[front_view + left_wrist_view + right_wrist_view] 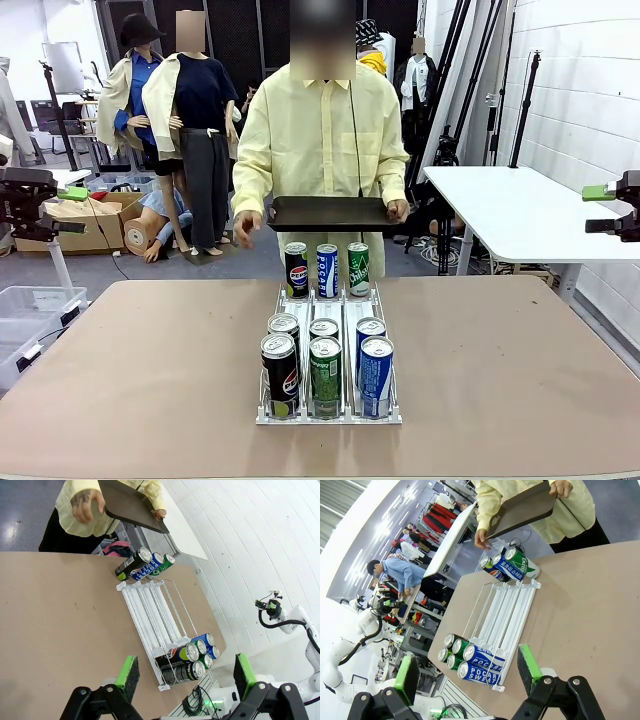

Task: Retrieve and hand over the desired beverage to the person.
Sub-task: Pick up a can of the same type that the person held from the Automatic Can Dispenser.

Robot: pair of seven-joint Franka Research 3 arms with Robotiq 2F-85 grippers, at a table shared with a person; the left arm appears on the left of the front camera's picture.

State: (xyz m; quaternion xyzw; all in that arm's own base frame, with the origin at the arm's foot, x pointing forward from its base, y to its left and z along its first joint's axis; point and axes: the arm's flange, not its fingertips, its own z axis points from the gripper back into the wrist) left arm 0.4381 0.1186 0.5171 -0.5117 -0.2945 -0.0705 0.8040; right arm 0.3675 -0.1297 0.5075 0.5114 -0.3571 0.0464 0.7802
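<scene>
The person (320, 140) in a loose pale-yellow long-sleeved shirt stands at the far side of the brown table (520, 380) and holds a dark flat rectangular tray (335, 212) in front of the body, above the table's far edge. One hand (398, 210) grips the tray's side, and the other hand (247, 228) is open just beside the opposite corner. In the middle of the table lies a clear plastic three-lane can rack (328, 300). At its far end three cans stand upright side by side: a black Pepsi can (296, 270), a blue can (327, 270) and a green can (358, 268). At its near end six cans (325, 375) stand in two rows. The left gripper (186, 677) has its jaws wide apart and holds nothing, well apart from the rack. The right gripper (467, 675) is equally wide and empty, also far from the cans.
</scene>
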